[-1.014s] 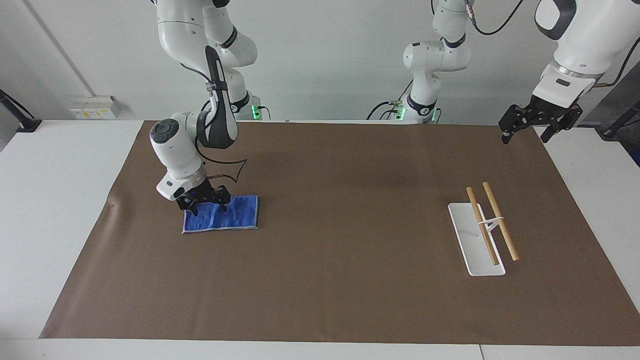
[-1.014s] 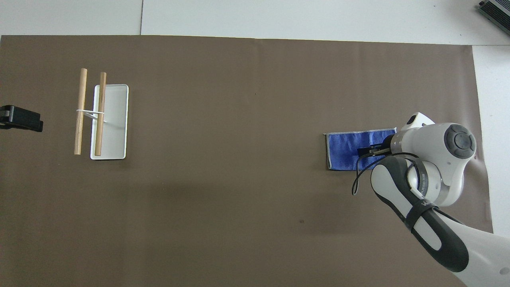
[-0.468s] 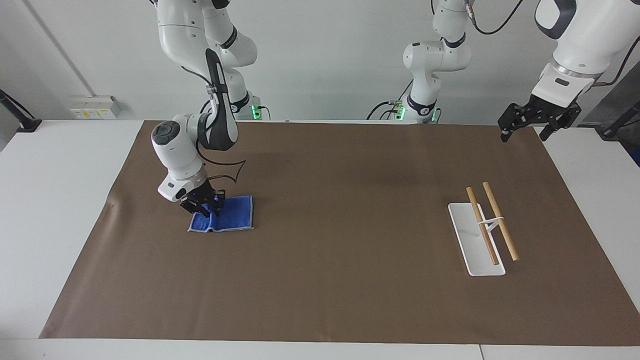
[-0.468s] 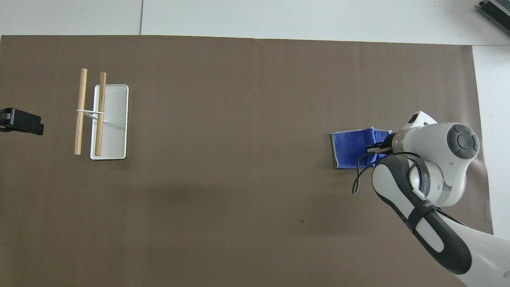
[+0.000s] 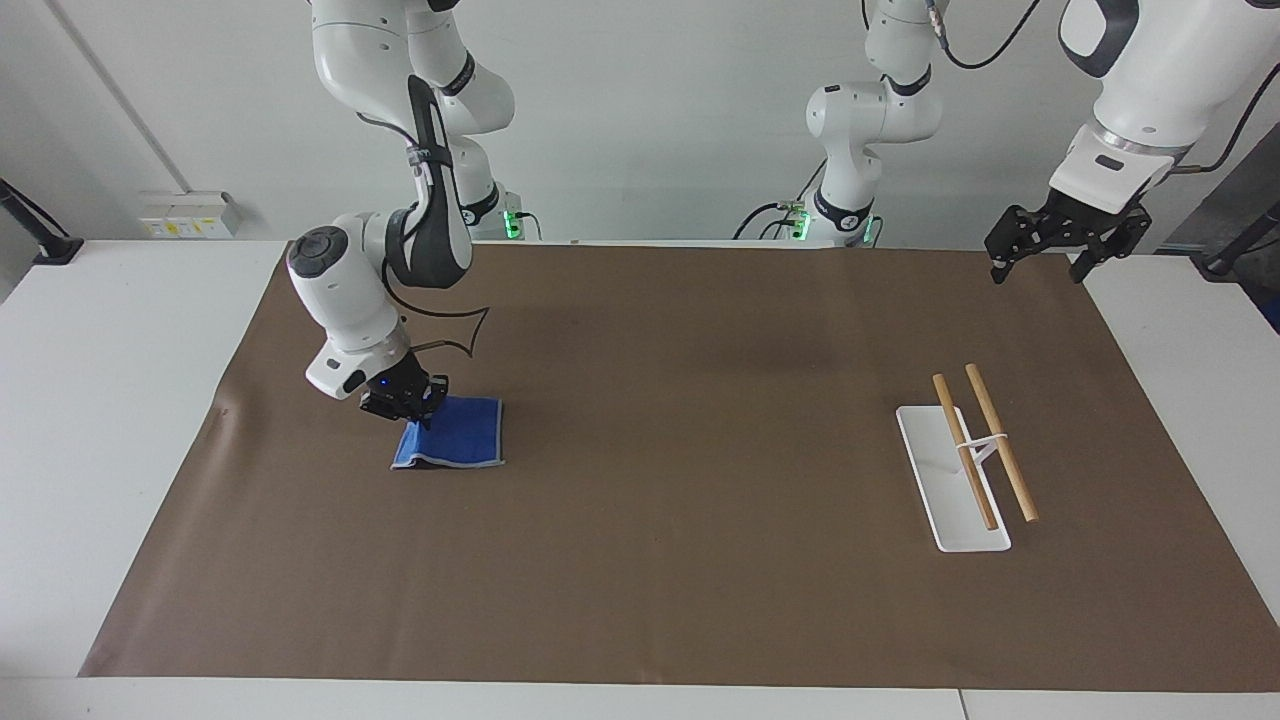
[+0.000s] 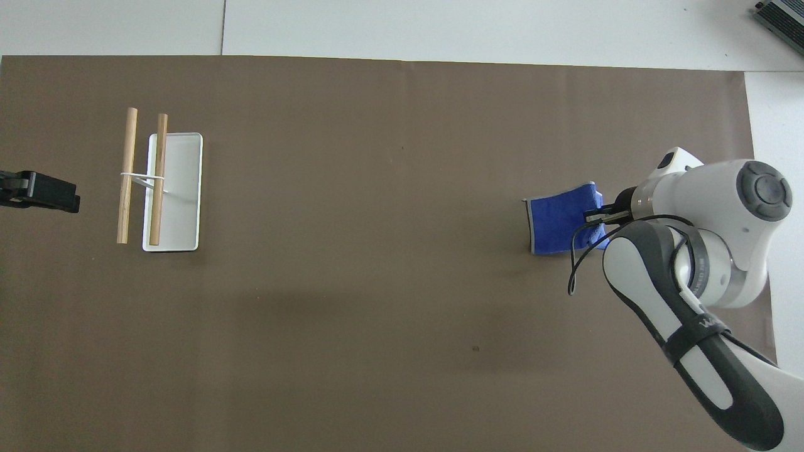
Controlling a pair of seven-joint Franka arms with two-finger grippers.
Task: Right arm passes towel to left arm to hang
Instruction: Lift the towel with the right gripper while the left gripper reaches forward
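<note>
Since a second ago right gripper (image 5: 412,402) has pinched shut on towel (image 5: 455,432), lifting one edge; left gripper (image 5: 1058,240) waits open above the mat's (image 5: 700,600) side edge; next: carry towel to handover.

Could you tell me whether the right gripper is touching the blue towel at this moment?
Touching. In the facing view the right gripper is shut on the towel, pinching one end up while the other end rests on the table.

No legible text, label, brand, number or sign on any item on the table. The right arm (image 6: 691,351) carries light lettering on the dark band of its forearm in the overhead view; the characters cannot be made out. Nothing readable on the wall fittings in the facing view.
</note>
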